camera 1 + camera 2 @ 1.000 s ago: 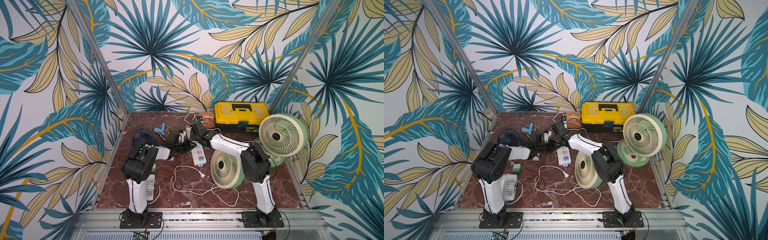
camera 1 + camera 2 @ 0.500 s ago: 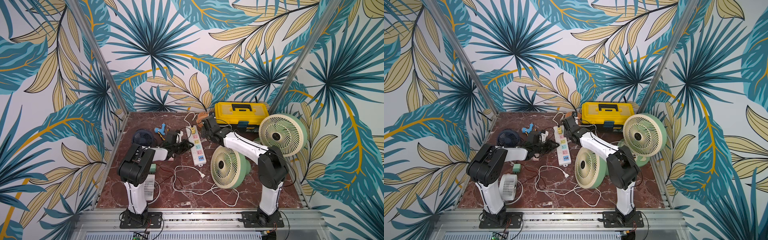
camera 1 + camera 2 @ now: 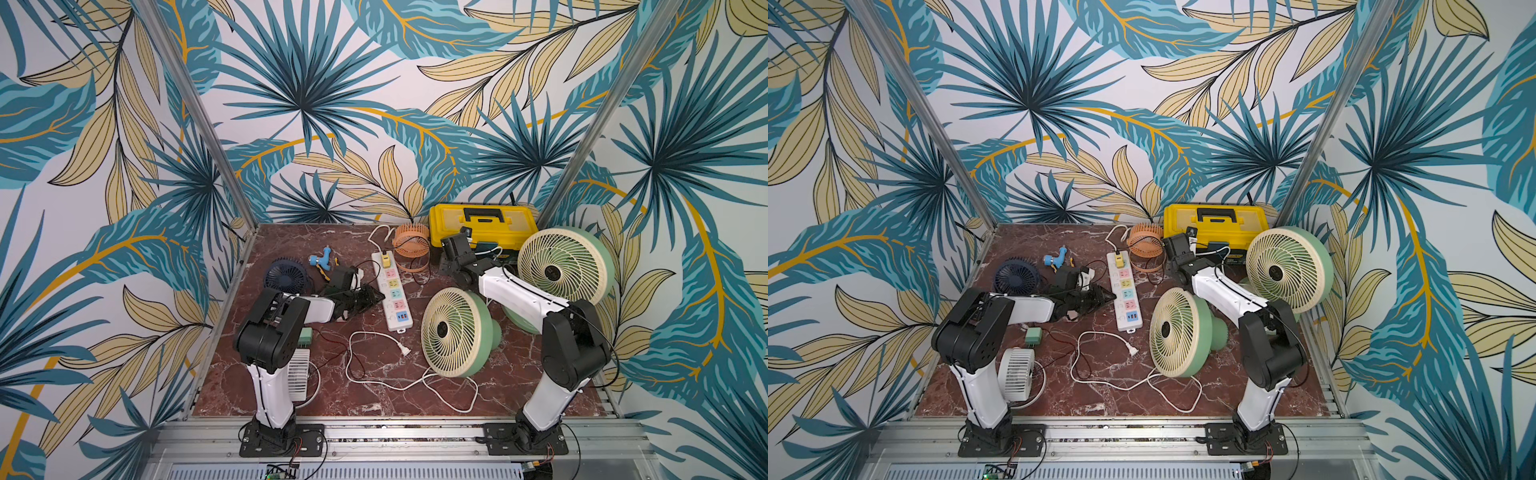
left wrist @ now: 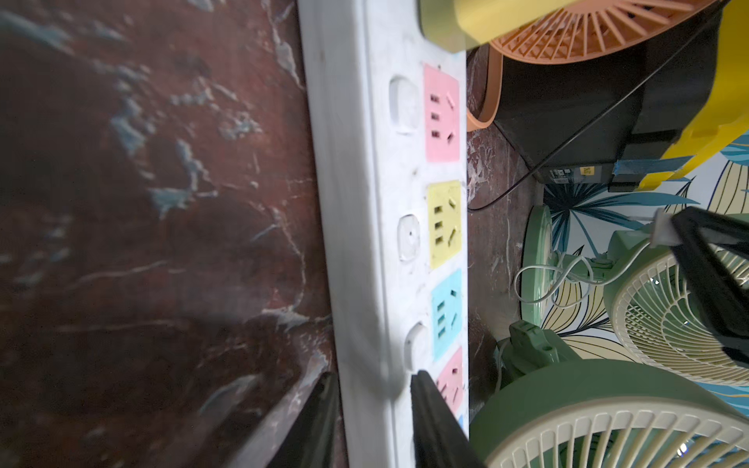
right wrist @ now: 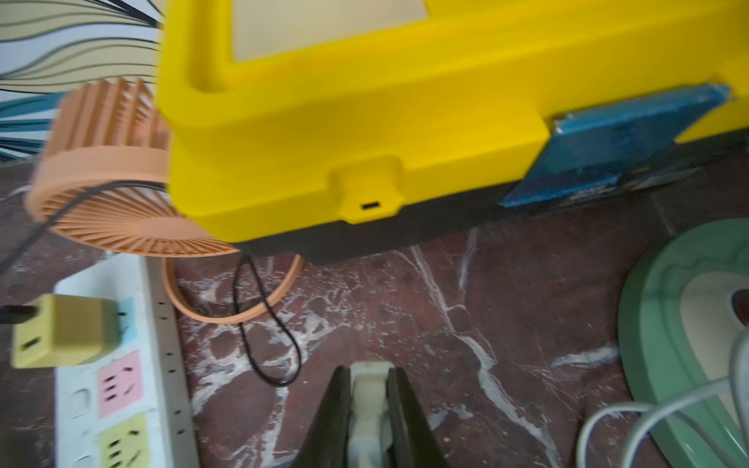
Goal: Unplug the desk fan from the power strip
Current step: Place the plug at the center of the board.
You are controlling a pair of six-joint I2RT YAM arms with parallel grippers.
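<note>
Your power strip (image 3: 392,293) lies flat on the desk (image 3: 286,237). It runs lengthwise from close to the far edge toward the middle.

In both top views your left claw (image 3: 374,297) is only a dark shape against the strip's left long side. The left wrist view tells you more. The claw's fingers (image 4: 320,421) stand apart, astride that long edge. One is down on the desk side and the other is over the strip's white top.

The top views hide what the right wrist view gives you. The right claw (image 5: 371,372) is clamped on a white plug (image 5: 367,409), which is clear of the strip and in front of the yellow toolbox (image 5: 364,121). The left wrist view catches the same plug from the side.

You have five fans:
- two large green ones (image 3: 453,332) (image 3: 565,266)
- one orange (image 3: 411,243)
- one navy (image 3: 286,276)
- one white (image 3: 299,374), beside the left arm's base

You have one strip with four bare coloured sockets: two pink, one yellow and one blue. A yellow adapter (image 3: 386,260) is plugged in at its far end.

A second white plug (image 3: 405,354) lies loose on the desk, between the strip's near end and the nearer green fan.
</note>
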